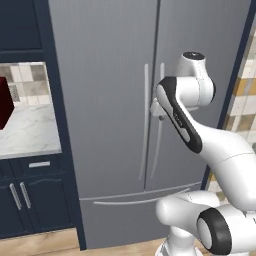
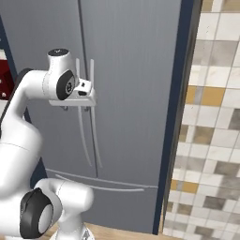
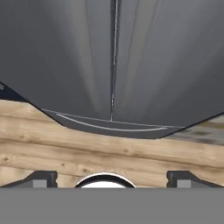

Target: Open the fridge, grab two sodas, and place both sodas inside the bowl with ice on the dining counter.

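The fridge [image 1: 110, 100] stands shut, its two tall grey doors meeting at a narrow vertical seam, with a long thin curved silver handle on each side of that seam and a wide drawer front with its own curved handle [image 1: 135, 201] below. The robot's white arm reaches up in front of the doors, and its hand sits right by the pair of handles at about mid height of the doors; from the right base view the hand's flat underside lies just in front of the handles [image 2: 91, 108], though whether it touches them cannot be told. The pincer [image 3: 111, 179] is spread wide: in the hand view its two dark tips sit far apart at the bottom corners, with nothing between them, and the camera looks down the door seam to the drawer handle and the wooden floor [image 3: 109, 153]. Left of the fridge, navy cabinets [image 1: 30, 195] frame a marble bench [image 1: 27, 130] with a dark red object [image 1: 5, 102] at its left edge. Right of the fridge runs a tiled wall [image 2: 215, 131] in beige, grey and ochre squares.
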